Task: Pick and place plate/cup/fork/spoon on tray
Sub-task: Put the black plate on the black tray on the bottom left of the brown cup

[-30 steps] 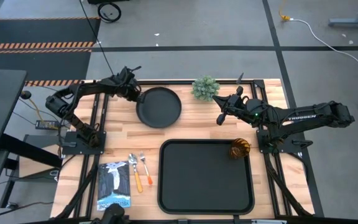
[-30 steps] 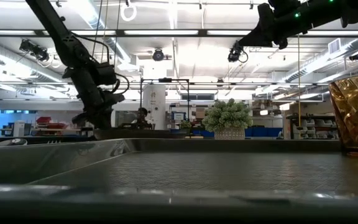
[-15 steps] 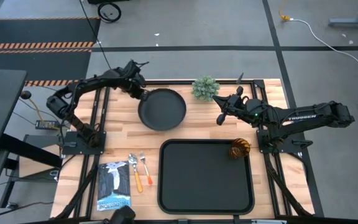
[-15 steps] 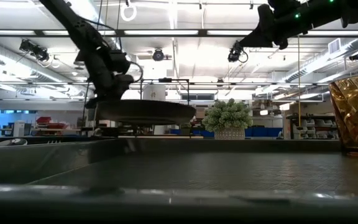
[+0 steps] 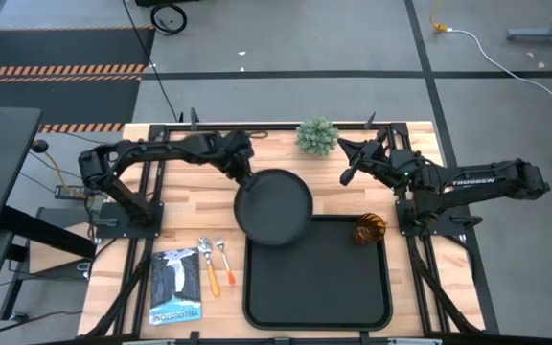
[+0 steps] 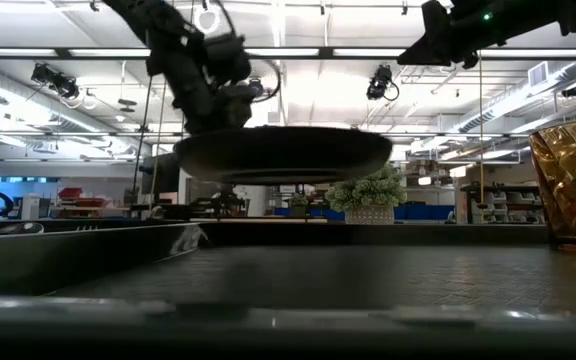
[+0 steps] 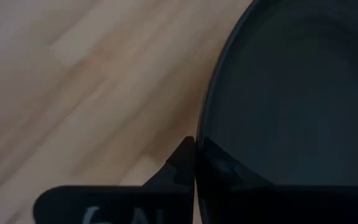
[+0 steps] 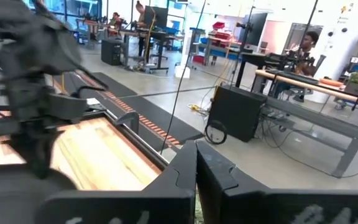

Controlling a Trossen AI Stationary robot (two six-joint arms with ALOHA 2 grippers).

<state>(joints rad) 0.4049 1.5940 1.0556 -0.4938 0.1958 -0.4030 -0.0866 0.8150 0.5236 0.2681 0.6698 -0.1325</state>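
"TROSSEN" is printed in white along the right arm's forearm. The round matte black plate (image 5: 274, 207) is gripped at its raised rim by the left tool (image 5: 241, 173) and is held clear of the bench (image 5: 190, 206), level, its near edge overlapping the far left corner of the black rectangular tray (image 5: 317, 287). The amber textured cup (image 5: 369, 229) is seen standing in the tray's far right corner. The right tool (image 5: 345, 164), fingers closed and empty, is held raised near the green plant (image 5: 316, 135).
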